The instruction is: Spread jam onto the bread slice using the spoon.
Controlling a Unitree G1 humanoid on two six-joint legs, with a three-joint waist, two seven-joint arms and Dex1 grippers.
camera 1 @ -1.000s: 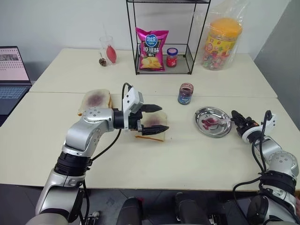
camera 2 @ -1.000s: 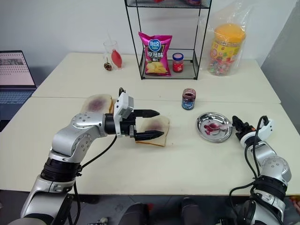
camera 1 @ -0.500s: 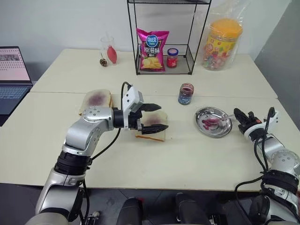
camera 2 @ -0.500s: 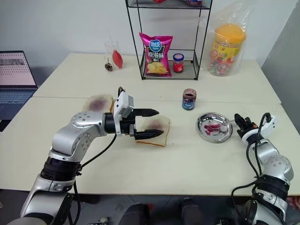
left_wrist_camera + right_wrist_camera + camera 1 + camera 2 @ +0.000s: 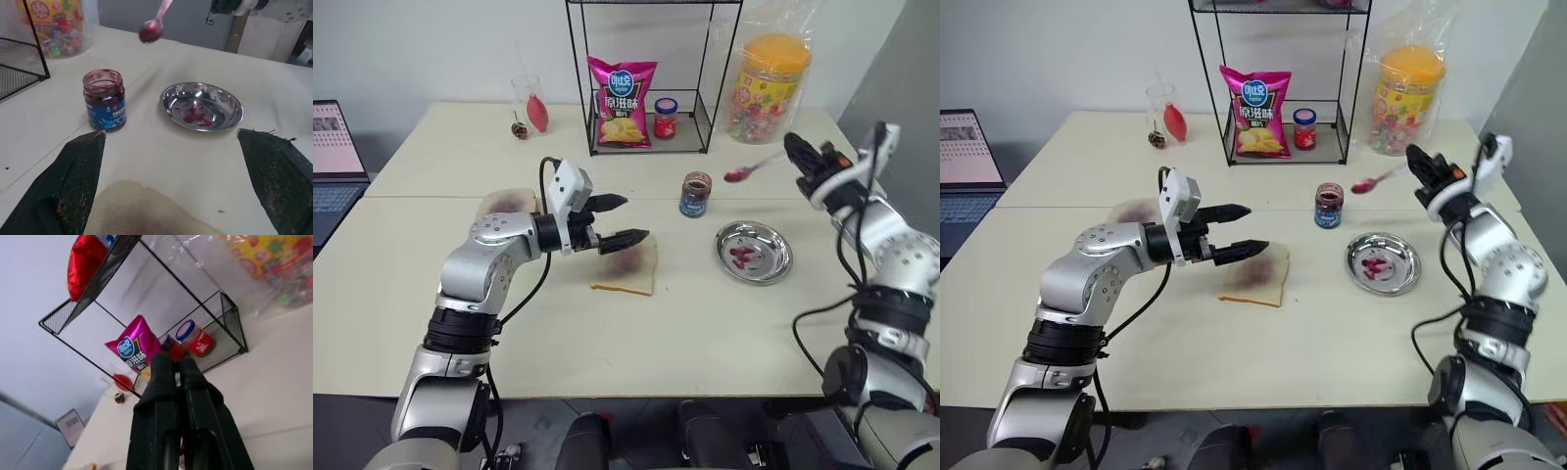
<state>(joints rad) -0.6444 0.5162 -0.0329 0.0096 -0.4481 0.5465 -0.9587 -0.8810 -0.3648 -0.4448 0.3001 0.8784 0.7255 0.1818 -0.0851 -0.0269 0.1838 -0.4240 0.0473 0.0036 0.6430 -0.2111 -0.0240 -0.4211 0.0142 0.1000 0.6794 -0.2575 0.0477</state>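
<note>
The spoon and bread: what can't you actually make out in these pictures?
- Right wrist view: the closed right gripper hides the spoon's handle.
- Eye views: the spoon looks too small to tell how much jam its bowl carries.
- Eye views: the left gripper covers part of the bread slice, so its full jam streak is hidden.
- Left wrist view: the bread slice is cut off by the picture edge.
- The jam jar: label print unreadable.
</note>
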